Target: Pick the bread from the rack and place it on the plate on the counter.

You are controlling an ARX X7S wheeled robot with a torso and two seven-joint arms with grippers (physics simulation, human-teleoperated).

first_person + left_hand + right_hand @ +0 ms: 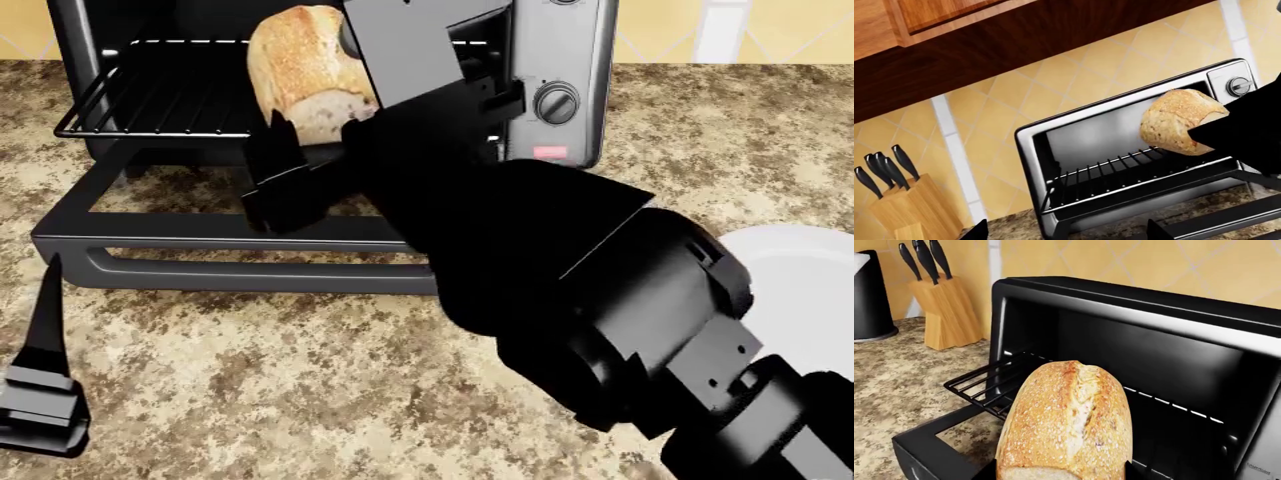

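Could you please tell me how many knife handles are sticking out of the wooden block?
5 black handles, clustered at the top of the knife block beside the toaster oven; the right wrist view shows only three, so two may be hidden there.

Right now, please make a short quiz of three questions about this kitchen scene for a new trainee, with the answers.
1. True or false: the bread lies flat on the rack.
2. Which gripper has the bread?
A. left gripper
B. right gripper
C. neither
3. Fill in: the plate lies on the counter at the robot's ____ side.

Key:
1. False. In the left wrist view the bread is lifted above the rack bars, in front of the open toaster oven.
2. B. The left gripper is low over the counter, away from the oven.
3. Right, with nothing on the part that shows.
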